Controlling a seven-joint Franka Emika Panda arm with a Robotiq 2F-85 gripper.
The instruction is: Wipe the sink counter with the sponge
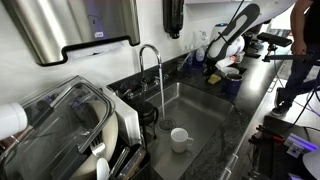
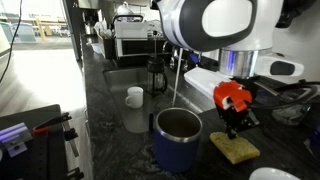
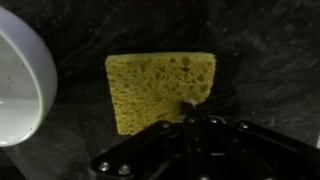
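The yellow sponge [image 3: 160, 88] lies flat on the dark speckled sink counter [image 3: 265, 60]. It also shows in an exterior view [image 2: 234, 149], next to a steel cup. My gripper [image 3: 187, 106] touches the sponge's near right edge. Its fingers are pressed together into one tip and hold nothing. In an exterior view the gripper [image 2: 237, 128] points down at the sponge from under its orange part. In the far exterior view the gripper [image 1: 214, 69] is at the back end of the counter [image 1: 236, 122], beyond the sink.
A white bowl [image 3: 20, 80] sits just left of the sponge. A blue-walled steel cup [image 2: 177, 137] stands close by. A white mug [image 1: 180, 139] sits in the steel basin [image 1: 200, 105]. A faucet [image 1: 152, 60] and dish rack [image 1: 70, 125] are nearby.
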